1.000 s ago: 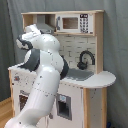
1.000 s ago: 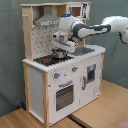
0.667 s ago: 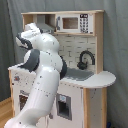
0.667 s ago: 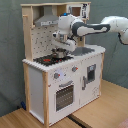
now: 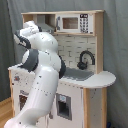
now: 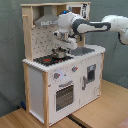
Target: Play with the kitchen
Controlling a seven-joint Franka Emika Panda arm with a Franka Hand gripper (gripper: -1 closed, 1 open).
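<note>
kitchen [image 6: 60, 75]: tall white and light-wood toy unit, standing on a wood floor [image 6: 100, 117]; directly under and behind the gripper in the second exterior view
gripper [image 6: 61, 50]: hangs over the black stovetop [image 6: 50, 59], just above it; can't tell if fingers are spread or closed, or if anything is held
arm [image 6: 95, 25]: reaches in from the second exterior view's right, wrist bent down beside the hood [image 6: 46, 20]
stovetop: right below the gripper, a small silver metal pot on it, red burner markings
sink [image 5: 75, 74]: grey basin, off to the side of the gripper, close beside it
faucet [image 5: 85, 59]: black, curved, behind the sink, beyond the gripper's reach for now
microwave shelf [image 5: 74, 22]: above the gripper, untouched
oven door [image 6: 64, 95]: below the gripper on the front face, looks shut
knobs [image 6: 56, 76]: on the front panel below the gripper
risk 1: wrist sits close beside the hood, moving sideways into it could knock it
risk 2: pushing down on the stovetop could shove or tip the light toy unit
risk 3: whatever sits on the burner could be swept off the edge by a sideways move
hidden: in the first exterior view the arm's body blocks the stovetop and gripper entirely
hard to read: contact between gripper and stovetop not clear, touching or just above
</note>
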